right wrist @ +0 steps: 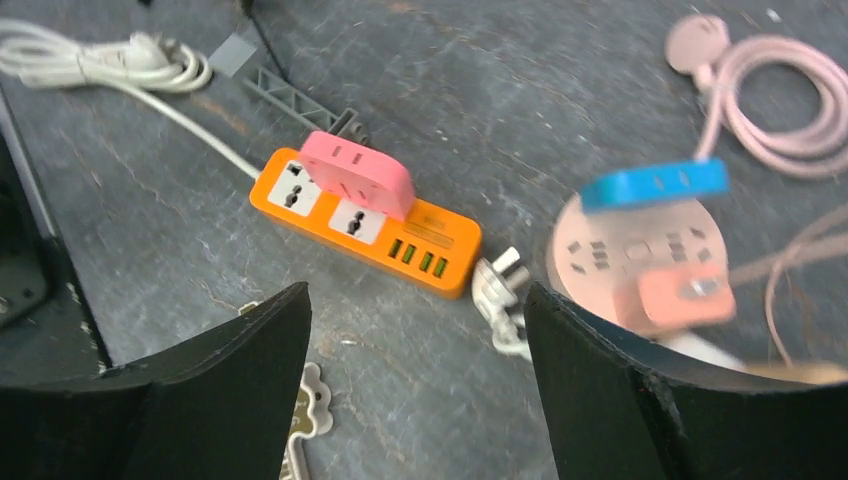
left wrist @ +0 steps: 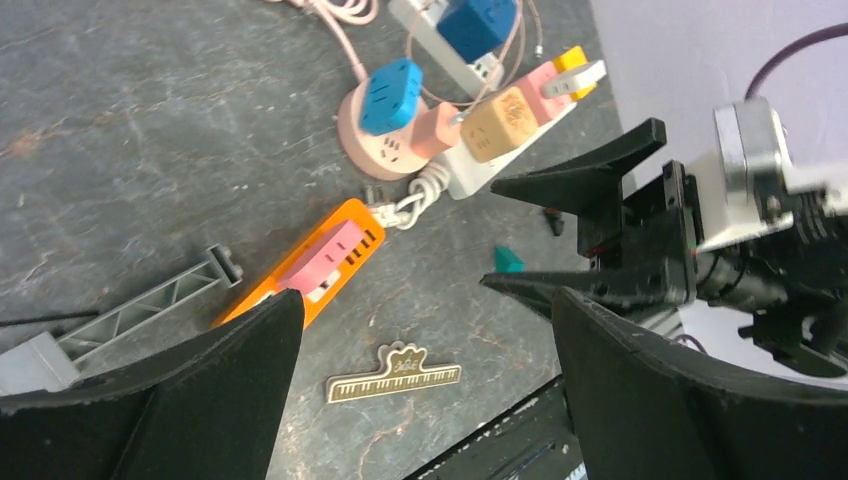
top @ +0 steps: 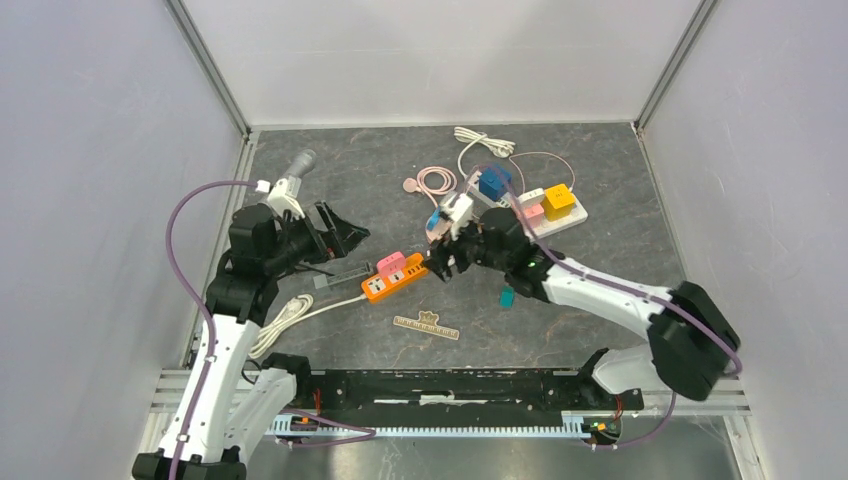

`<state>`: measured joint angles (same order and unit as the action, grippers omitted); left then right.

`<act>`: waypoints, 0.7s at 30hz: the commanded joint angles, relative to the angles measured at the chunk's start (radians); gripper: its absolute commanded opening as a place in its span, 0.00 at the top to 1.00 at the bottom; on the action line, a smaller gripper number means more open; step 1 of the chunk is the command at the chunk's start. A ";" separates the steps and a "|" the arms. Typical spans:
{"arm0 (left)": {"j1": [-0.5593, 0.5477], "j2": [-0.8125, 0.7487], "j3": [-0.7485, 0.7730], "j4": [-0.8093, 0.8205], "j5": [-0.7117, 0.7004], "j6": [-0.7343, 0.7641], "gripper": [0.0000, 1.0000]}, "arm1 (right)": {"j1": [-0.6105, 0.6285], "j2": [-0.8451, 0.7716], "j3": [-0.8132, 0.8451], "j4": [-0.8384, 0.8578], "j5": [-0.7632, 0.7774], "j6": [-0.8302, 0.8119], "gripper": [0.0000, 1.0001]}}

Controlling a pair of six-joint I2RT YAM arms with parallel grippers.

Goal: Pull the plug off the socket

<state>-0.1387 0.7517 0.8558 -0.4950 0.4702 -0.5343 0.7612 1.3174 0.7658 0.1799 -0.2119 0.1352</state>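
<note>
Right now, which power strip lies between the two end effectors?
The orange power strip, between the left end effector and right end effector; the round pink strip and white strip lie farther back.

top: overhead, far | wrists: close, downward | shared: orange power strip [right wrist: 380, 240]

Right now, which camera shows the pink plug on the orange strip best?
The right wrist view: the pink plug sits large and unblocked on the orange strip. Left wrist shows it smaller; the top view, only a tiny patch.
</note>
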 commanded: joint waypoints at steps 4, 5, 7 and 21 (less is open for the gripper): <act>-0.004 -0.025 -0.026 -0.048 -0.159 0.038 0.00 | 0.079 0.208 0.159 0.133 -0.129 -0.418 0.17; -0.004 -0.030 -0.025 -0.060 -0.173 0.040 0.00 | 0.079 0.234 0.163 0.162 -0.156 -0.441 0.17; -0.004 -0.038 -0.019 -0.088 -0.207 0.054 0.00 | 0.079 0.283 0.172 0.218 -0.194 -0.482 0.18; -0.004 -0.021 0.032 -0.230 -0.260 0.115 0.00 | 0.079 0.575 0.524 -0.278 -0.415 -0.861 0.29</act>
<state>-0.1417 0.7208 0.8425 -0.6937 0.2150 -0.4690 0.8425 1.8393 1.1816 0.1230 -0.5201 -0.5644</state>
